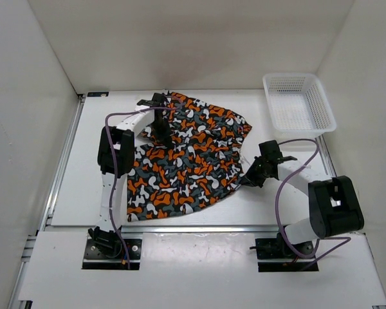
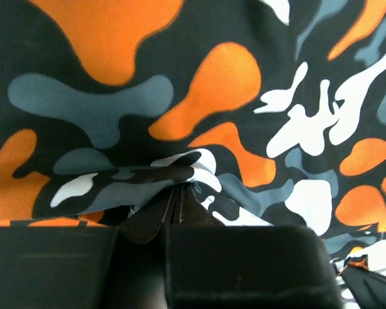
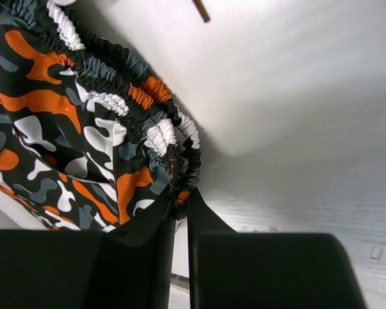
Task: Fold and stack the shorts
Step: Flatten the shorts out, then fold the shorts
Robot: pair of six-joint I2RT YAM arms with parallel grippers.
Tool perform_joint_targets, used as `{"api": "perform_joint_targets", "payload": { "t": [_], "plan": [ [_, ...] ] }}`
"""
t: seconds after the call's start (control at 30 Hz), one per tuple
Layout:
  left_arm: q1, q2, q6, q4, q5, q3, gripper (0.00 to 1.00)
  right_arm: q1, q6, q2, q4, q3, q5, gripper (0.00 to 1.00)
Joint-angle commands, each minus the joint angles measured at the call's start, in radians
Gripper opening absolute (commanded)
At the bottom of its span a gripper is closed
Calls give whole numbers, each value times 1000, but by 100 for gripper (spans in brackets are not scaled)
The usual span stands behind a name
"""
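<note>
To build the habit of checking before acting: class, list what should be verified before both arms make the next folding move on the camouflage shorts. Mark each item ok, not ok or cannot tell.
1. Left hand pinches the camouflage shorts: ok, fabric is bunched at its fingertips.
2. Right hand holds the elastic waistband: ok.
3. Fabric smooth at the left hand: not ok, a ridge has gathered there.
4. White mesh basket apart from the shorts: ok.
5. Each hand has caught every layer: cannot tell.
</note>
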Motion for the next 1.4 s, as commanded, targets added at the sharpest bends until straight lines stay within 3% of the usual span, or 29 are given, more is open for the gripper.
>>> {"api": "perform_joint_targets", "payload": {
  "t": [0.0, 0.13, 0.17, 0.2, 0.23, 0.3, 0.33, 0.37, 0.47, 0.53, 0.73, 0.87, 0.93, 1.0, 1.2, 1.37],
  "plan": [
    [45, 113, 28, -65, 5, 181, 11, -15, -6, 60, 17, 99, 64, 0],
    [71, 227, 47, -173, 5, 460, 11, -15, -89, 154, 6, 230, 43, 2],
    [71, 227, 56, -198, 5, 507, 11, -3, -123, 145, -17, 256, 57, 14],
    [71, 227, 69, -212, 5, 537, 15, 9, -135, 131, -32, 293, 106, 58],
    [71, 166, 70, -212, 5, 539, 34, 10, -135, 111, -58, 306, 132, 74],
    [80, 65, 82, -159, -9, 472, 70, 10, -169, 54, -83, 320, 166, 98],
    [80, -52, 91, -128, -9, 382, 85, 10, -169, 16, -115, 329, 198, 100],
    [80, -117, 100, -97, -20, 330, 99, 10, -181, -4, -130, 329, 213, 100],
    [105, -337, 100, -30, -29, 164, 99, 10, -192, -110, -190, 314, 262, 100],
    [128, -430, 100, -30, -72, 87, 99, 20, -192, -230, -190, 254, 302, 95],
    [90, -835, -36, -31, -286, -426, 99, 56, -150, -561, -118, 1, 341, 91],
    [77, -1058, -169, -31, -297, -791, 99, 76, -183, -610, -188, -27, 433, 91],
    [77, -1193, -277, -31, -249, -876, 99, 51, -213, -610, -189, -15, 351, 92],
    [117, -1286, -372, -31, -204, -985, 99, 51, -214, -549, -189, -15, 246, 87],
    [151, -1315, -519, 5, -168, -1142, 99, 51, -194, -360, -159, 16, 135, 71],
    [151, -1235, -569, 61, -171, -1203, 99, 11, -172, -290, -138, 28, 45, 71]
  ]
}}
